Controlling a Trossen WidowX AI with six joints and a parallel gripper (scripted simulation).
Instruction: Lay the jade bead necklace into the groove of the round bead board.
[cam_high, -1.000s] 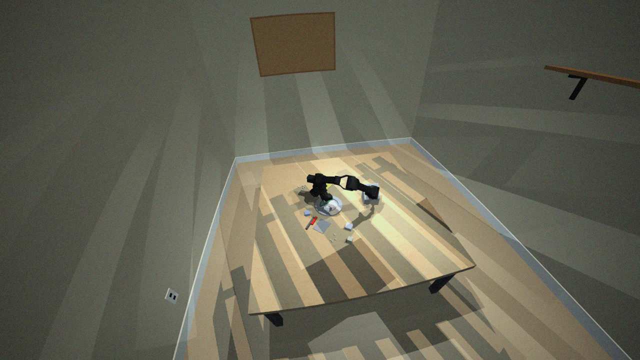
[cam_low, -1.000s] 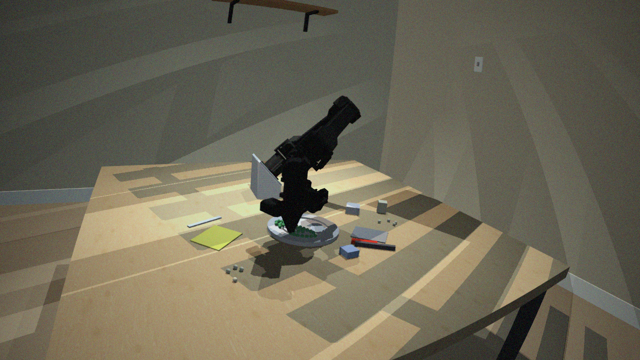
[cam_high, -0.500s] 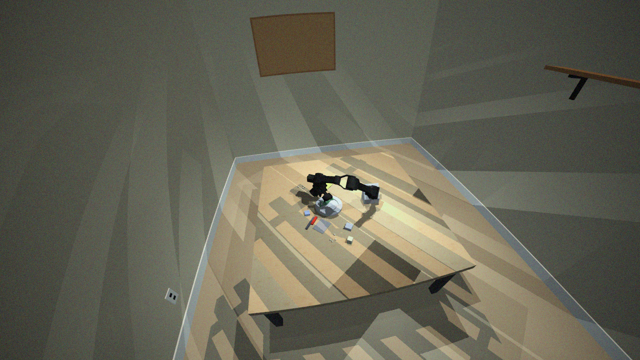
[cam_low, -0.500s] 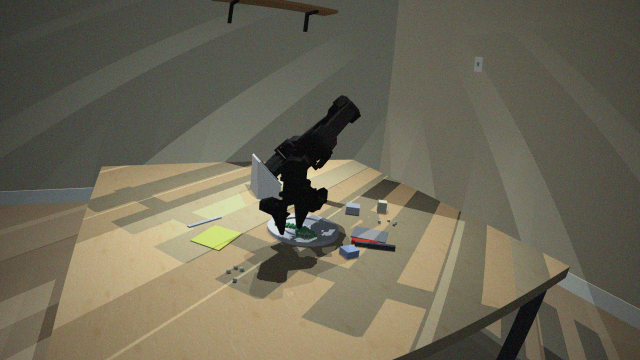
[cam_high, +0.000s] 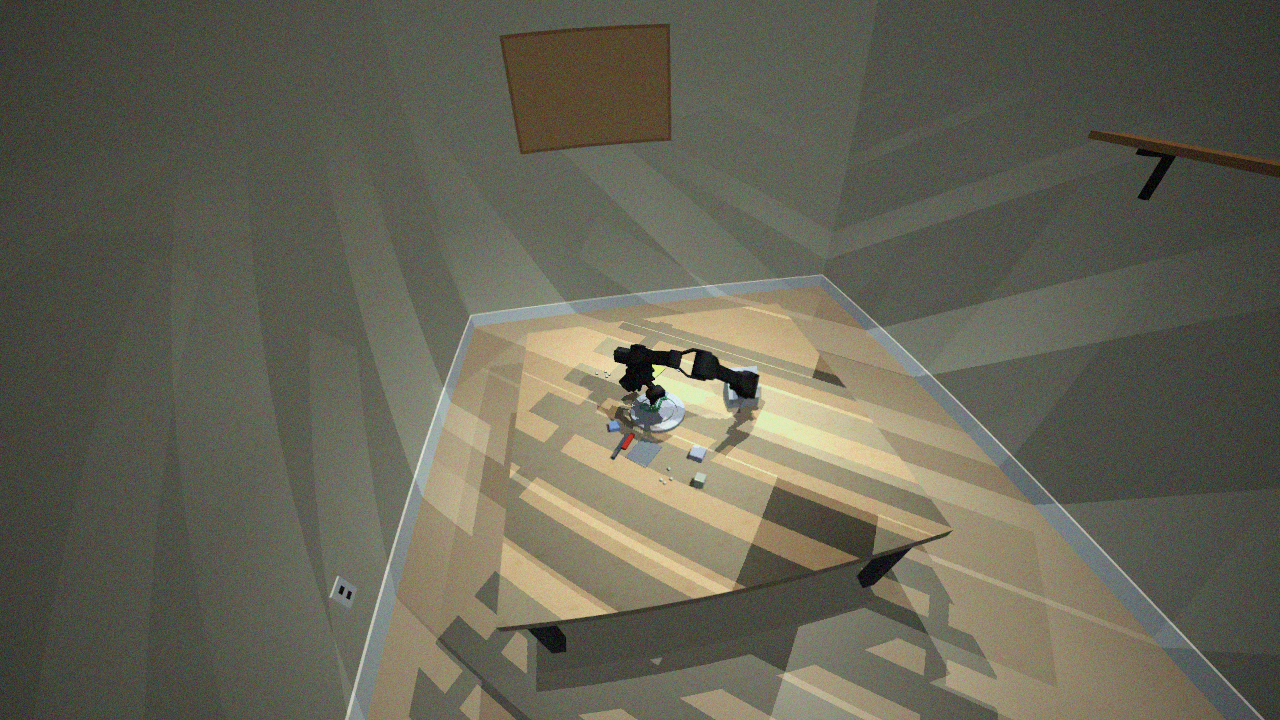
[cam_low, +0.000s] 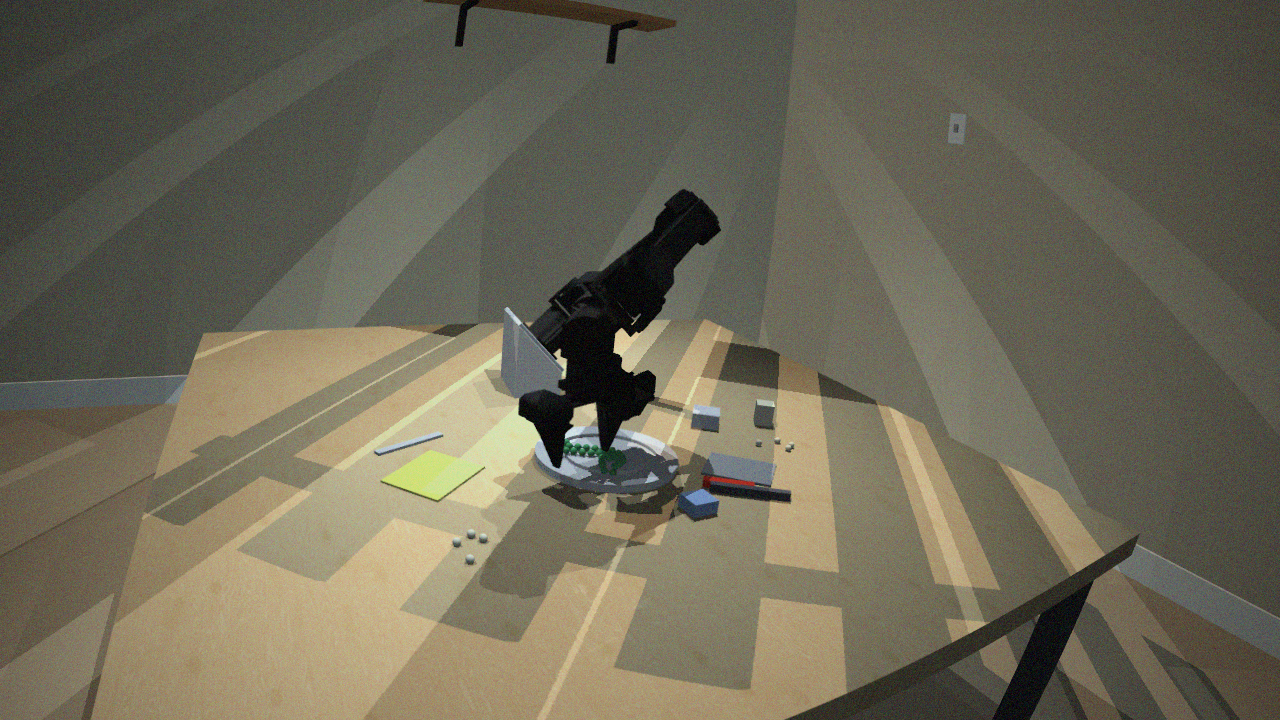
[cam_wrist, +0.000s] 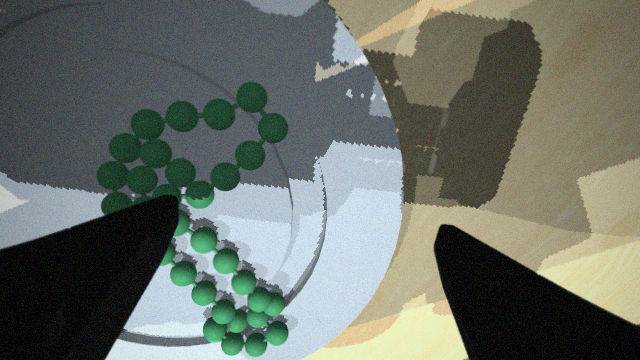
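The green jade bead necklace (cam_low: 611, 461) (cam_wrist: 203, 240) lies bunched on the pale round bead board (cam_high: 673, 420) (cam_low: 640, 484) (cam_wrist: 360, 240). In the wrist view it forms an open loop at the top and a narrow double strand running down to a small heap of beads across the groove. The upper loop crosses the groove's inner edge; most other beads lie inside the ring. My gripper (cam_low: 581, 455) (cam_wrist: 310, 222) is wide open and empty, low over the board's edge. One fingertip is over the necklace's middle and hides some beads; the other is outside the rim in the wrist view.
A blue block (cam_low: 698, 503), a red and black tool (cam_low: 747, 488) and a grey flat piece (cam_low: 738, 469) lie beside the board. A yellow-green square (cam_low: 433, 474), a thin rod (cam_low: 409, 443) and loose pale beads (cam_low: 469, 534) lie on the other side. Two small blocks (cam_low: 705, 417) (cam_low: 764, 412) stand farther back.
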